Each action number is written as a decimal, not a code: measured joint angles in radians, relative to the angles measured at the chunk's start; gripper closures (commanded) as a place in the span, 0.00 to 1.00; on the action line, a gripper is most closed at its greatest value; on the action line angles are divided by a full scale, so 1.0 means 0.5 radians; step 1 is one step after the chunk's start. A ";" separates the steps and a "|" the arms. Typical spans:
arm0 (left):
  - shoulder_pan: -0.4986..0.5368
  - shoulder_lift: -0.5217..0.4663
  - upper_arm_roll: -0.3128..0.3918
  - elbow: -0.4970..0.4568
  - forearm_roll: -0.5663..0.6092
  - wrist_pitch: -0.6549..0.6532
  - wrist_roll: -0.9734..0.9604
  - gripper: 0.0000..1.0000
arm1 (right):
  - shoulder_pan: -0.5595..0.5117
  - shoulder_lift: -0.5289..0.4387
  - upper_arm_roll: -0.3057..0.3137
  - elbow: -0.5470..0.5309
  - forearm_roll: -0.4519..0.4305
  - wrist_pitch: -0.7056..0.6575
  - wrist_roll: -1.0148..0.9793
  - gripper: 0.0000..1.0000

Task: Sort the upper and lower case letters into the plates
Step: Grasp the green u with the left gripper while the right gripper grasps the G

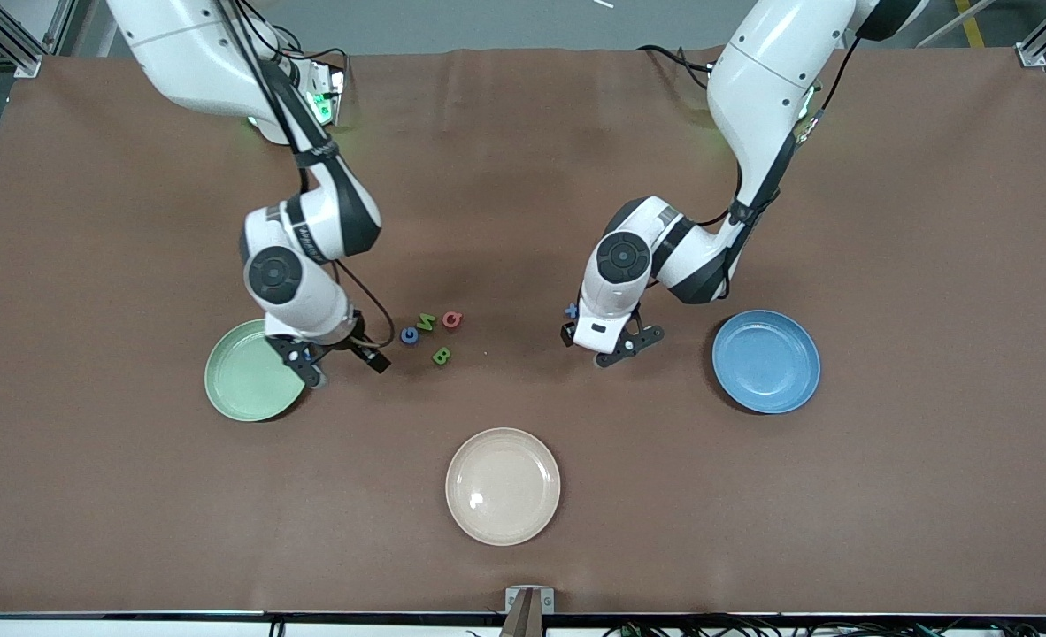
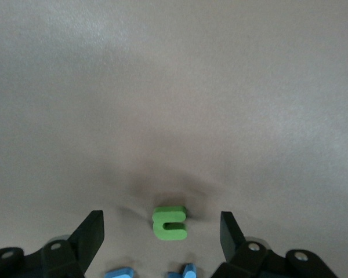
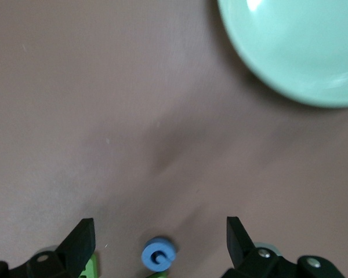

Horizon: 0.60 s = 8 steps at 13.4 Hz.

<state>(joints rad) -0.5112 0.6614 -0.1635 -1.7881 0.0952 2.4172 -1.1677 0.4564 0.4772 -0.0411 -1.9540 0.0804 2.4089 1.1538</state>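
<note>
Letters lie mid-frame in the front view: blue G (image 1: 409, 334), green N (image 1: 426, 321), red Q (image 1: 452, 319), green B (image 1: 441, 356), all loose on the brown table (image 1: 523, 548). Mint plate (image 1: 244, 376) sits lower left, blue plate (image 1: 766, 361) at right, both without letters. Left gripper (image 1: 613, 346), fingers spread, hangs over a small green letter (image 2: 169, 223) centred between them. Right gripper (image 1: 337, 363), also spread, hovers by the mint plate's rim. Judgement: letters look light, rigid and thin; pinch across flat outer edges, low to the table.
</note>
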 measured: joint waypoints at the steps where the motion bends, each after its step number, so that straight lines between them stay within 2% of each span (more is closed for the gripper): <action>1: -0.011 0.000 0.000 -0.002 0.000 0.002 -0.015 0.19 | 0.036 0.025 0.000 0.000 0.000 0.018 0.049 0.00; 8: -0.040 0.008 0.001 -0.022 0.000 0.008 -0.073 0.32 | 0.054 0.067 -0.017 0.000 0.000 0.013 0.114 0.02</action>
<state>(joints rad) -0.5314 0.6655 -0.1629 -1.7991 0.0952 2.4212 -1.2039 0.4834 0.5106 -0.0498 -1.9539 0.0805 2.4152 1.2109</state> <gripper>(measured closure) 0.264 0.013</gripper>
